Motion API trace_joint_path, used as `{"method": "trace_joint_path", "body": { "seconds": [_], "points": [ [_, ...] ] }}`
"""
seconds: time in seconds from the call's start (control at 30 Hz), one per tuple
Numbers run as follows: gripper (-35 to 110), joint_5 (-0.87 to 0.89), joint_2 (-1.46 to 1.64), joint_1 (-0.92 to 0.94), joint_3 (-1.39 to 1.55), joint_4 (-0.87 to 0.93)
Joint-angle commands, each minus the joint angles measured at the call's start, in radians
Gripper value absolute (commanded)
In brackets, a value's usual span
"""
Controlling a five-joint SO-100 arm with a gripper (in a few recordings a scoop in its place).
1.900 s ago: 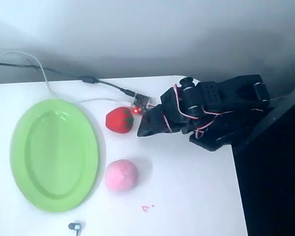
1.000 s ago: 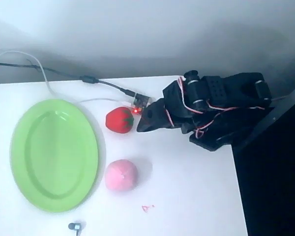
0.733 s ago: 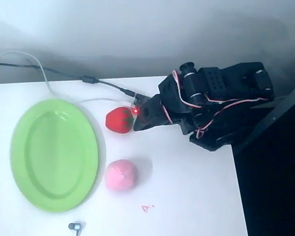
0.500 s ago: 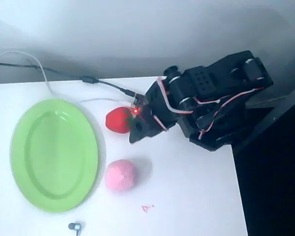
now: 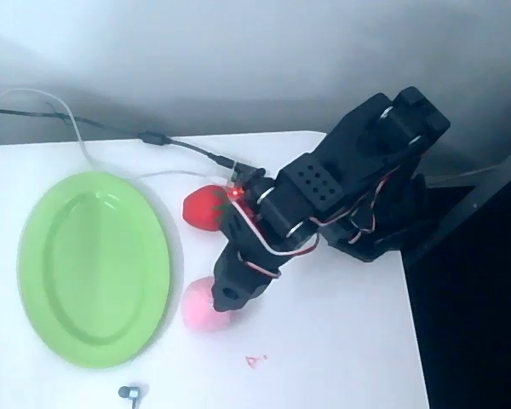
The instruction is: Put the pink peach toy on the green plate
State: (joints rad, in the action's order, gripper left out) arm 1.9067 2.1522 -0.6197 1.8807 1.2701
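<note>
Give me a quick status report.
Gripper over the peach, jaws hidden. Peach on table beside the plate. Strawberry close behind the arm.

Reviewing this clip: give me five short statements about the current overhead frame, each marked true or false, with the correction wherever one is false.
1. The pink peach toy lies on the green plate. False: it sits on the white table, just right of the plate.
2. The gripper is above the peach, partly covering it. True.
3. The green plate has nothing on it. True.
4. The red strawberry toy is below the peach in the picture. False: it lies above the peach, near the small circuit board.
5. A dark cable runs along the table's far edge. True.
</note>
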Motion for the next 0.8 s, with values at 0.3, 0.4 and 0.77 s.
{"method": "trace_joint_path", "body": {
  "seconds": [0.3, 0.4, 0.77],
  "points": [
    [45, 0.009, -0.141, -0.031, -0.058, -0.081],
    [44, 0.003, -0.187, -0.041, -0.052, -0.135],
    [41, -0.04, -0.295, -0.035, 0.052, -0.253]
  ]
}}
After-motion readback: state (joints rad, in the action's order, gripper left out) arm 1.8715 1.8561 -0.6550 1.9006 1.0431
